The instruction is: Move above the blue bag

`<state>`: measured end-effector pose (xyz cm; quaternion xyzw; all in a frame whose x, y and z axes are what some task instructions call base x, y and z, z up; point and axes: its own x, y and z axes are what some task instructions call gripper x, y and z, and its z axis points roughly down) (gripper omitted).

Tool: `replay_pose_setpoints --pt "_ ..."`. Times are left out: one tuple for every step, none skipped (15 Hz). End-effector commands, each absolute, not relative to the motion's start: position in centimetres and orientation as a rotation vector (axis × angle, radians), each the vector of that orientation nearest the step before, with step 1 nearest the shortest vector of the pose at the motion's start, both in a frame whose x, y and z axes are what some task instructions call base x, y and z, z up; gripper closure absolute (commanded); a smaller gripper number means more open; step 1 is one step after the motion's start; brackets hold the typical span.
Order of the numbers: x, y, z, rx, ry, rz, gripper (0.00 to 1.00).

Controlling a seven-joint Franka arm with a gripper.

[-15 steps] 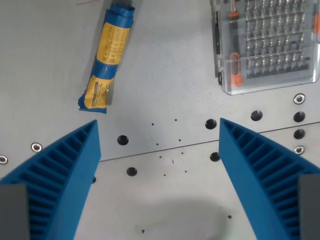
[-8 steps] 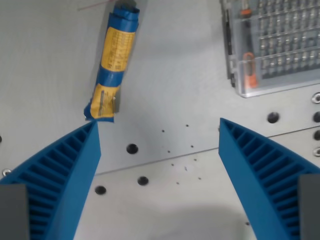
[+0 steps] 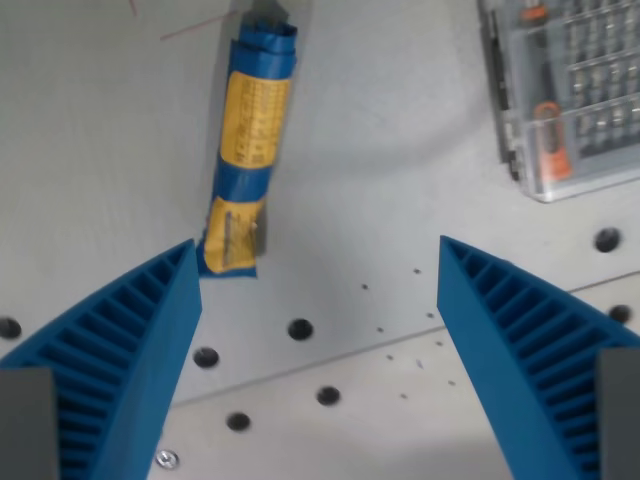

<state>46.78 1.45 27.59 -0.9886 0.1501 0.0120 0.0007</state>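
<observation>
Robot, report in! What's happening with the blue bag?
Gripper open, empty. Blue bag on table, ahead, toward wrist view's left. Bit case off right, not in the way.

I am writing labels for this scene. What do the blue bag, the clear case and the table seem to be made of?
Blue bag: likely thin plastic film, rolled, slightly glossy, with a yellow printed paper label.
Clear case: probably hard transparent plastic; rows of metal bits show through the lid.
Table: apparently matte grey metal plate, judging by its drilled holes and seam.
</observation>
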Motion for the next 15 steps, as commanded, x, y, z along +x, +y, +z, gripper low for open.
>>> replay_pose_setpoints --pt "46.6 2.2 26.2 -3.051 0.715 -0.094 0.0" --pt "46.7 2.4 25.7 -3.046 0.731 -0.094 0.0" --pt "46.7 2.6 25.2 -3.042 0.743 -0.096 0.0" --pt "46.7 2.8 24.7 -3.037 0.76 -0.1 0.0" --pt "46.8 3.0 24.2 -3.032 0.778 -0.098 0.0" --pt "46.8 3.2 23.7 -3.028 0.79 -0.098 0.0" --pt "46.8 3.4 23.2 -3.026 0.797 -0.104 0.0" --pt "46.9 3.5 22.7 -3.023 0.809 -0.105 0.0" --pt "46.9 3.7 22.2 -3.019 0.822 -0.106 0.0" --pt "46.9 3.9 21.7 -3.018 0.827 -0.107 0.0" --pt "46.9 4.0 21.2 -3.016 0.837 -0.108 0.0" --pt "46.9 4.2 20.7 -3.014 0.846 -0.106 0.0" --pt "47.0 4.3 20.2 -3.015 0.846 -0.109 0.0" --pt "47.0 4.4 19.7 -3.015 0.853 -0.111 0.0" --pt "47.0 4.5 19.2 -3.016 0.855 -0.112 0.0"
